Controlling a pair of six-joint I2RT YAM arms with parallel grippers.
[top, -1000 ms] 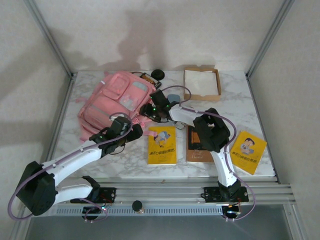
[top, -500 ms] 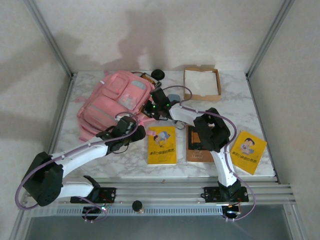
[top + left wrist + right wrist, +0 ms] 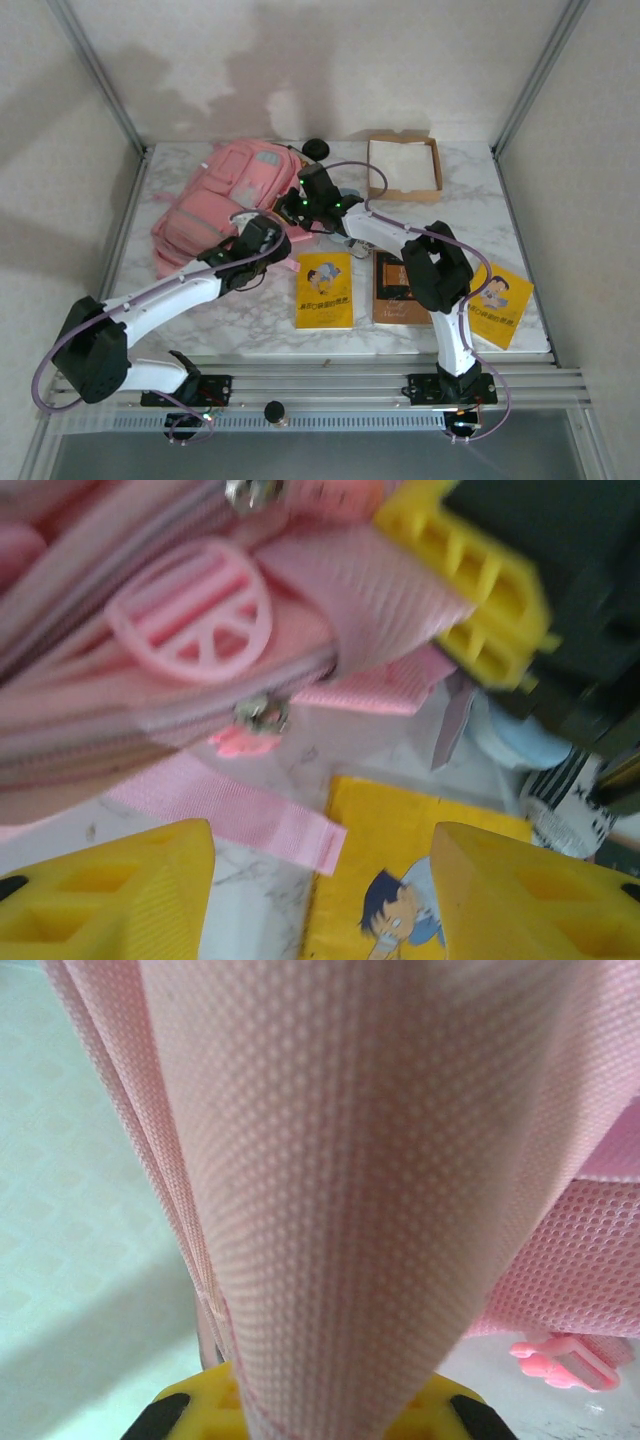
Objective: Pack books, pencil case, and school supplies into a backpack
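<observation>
The pink backpack (image 3: 225,200) lies at the back left of the table. My right gripper (image 3: 297,206) is at its right edge, shut on a fold of pink mesh backpack fabric (image 3: 330,1190) that rises between its yellow fingers (image 3: 195,1410). My left gripper (image 3: 272,243) sits at the backpack's near right corner. It is open (image 3: 320,900), over bare marble, a loose pink strap end (image 3: 270,825) and the corner of a yellow book (image 3: 400,860). That yellow book (image 3: 325,290), a brown book (image 3: 397,290) and another yellow book (image 3: 497,303) lie flat in front.
A shallow cardboard tray (image 3: 436,165) with white lining stands at the back right. A black round object (image 3: 317,148) sits behind the backpack. A pale blue item (image 3: 515,745) lies by the right arm. Metal frame posts (image 3: 100,80) bound the marble table (image 3: 240,315).
My right gripper has shut on the backpack's fabric and drawn it up and back, shifting the backpack. My left gripper has moved right to the backpack's corner, its jaws narrowing.
</observation>
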